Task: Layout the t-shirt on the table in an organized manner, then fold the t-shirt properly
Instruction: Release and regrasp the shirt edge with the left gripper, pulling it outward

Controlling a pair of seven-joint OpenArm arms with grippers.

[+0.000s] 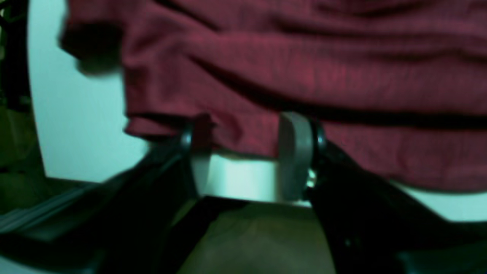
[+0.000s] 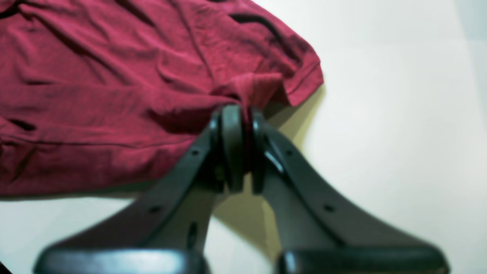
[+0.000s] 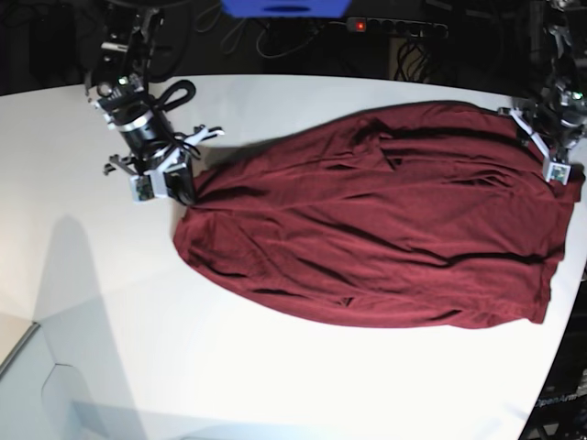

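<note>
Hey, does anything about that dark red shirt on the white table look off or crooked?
Yes. The dark maroon knit t-shirt lies wrinkled and bunched on the white table, narrowing toward the right gripper, which pinches a fold. Its far end reaches the table's edge.

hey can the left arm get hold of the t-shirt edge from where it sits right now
Probably yes. The left gripper sits at the t-shirt hem with its jaws apart and fabric between the pads, nothing blocking. The right gripper already pinches the far end.

Bkgd dark behind far edge: power strip w/ red light, tangled black cables, blue object at top.
</note>
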